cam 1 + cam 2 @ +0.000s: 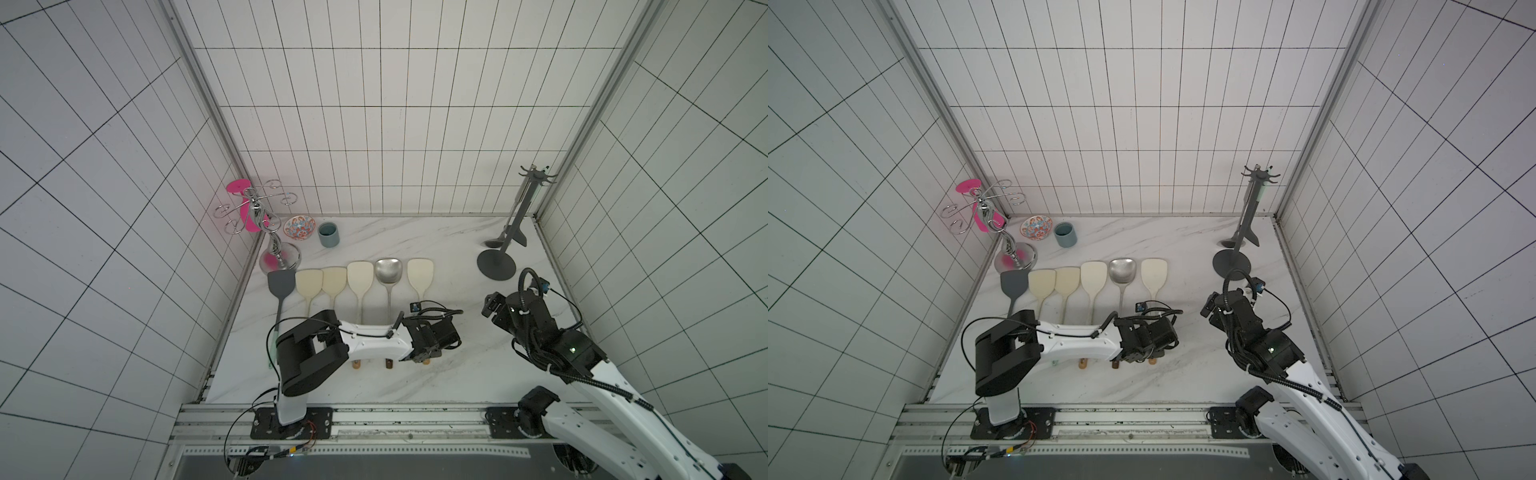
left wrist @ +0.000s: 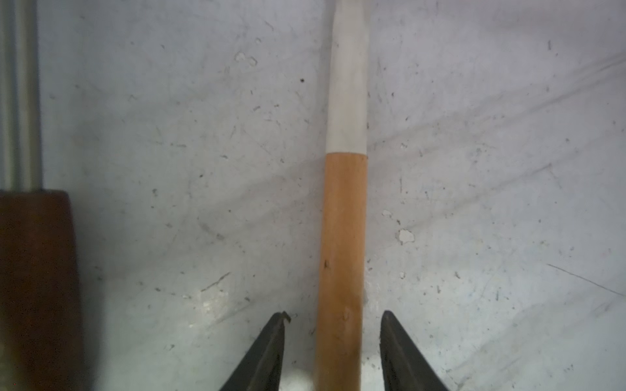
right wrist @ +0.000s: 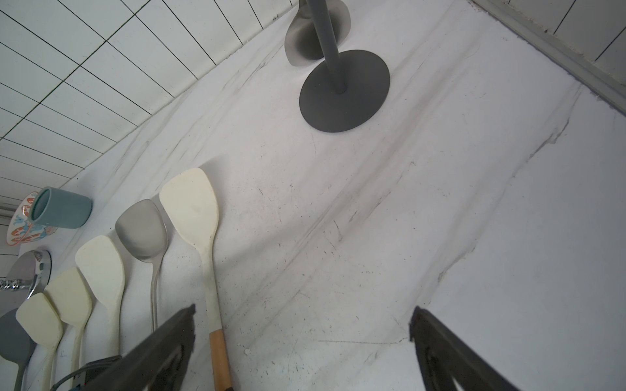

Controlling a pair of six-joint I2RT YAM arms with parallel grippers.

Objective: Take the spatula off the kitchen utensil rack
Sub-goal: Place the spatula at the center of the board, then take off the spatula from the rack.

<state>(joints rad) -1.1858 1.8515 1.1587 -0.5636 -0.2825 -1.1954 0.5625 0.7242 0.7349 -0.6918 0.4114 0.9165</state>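
Cream wooden-handled spatula [image 1: 420, 272]: flat on the white marble desk [image 1: 415, 237], well apart from the dark grey pole rack [image 1: 496, 268].
Left jaws: half open astride its handle, not gripping.
Right jaws: wide, empty.

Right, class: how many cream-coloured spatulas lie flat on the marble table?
4, all in one row: two cream spatulas beside the dark grey spatula, a third cream spatula next along, a fourth cream spatula past the shiny steel spatula, ending the row. None appears hidden.

Your left arm [image 1: 370, 338], lower centre, and right arm [image 1: 611, 386], lower right, have white shells, black joints, looping black cables [image 1: 520, 286]; right gripper [image 3: 304, 308] fingers [image 3: 169, 345] are black wedges.
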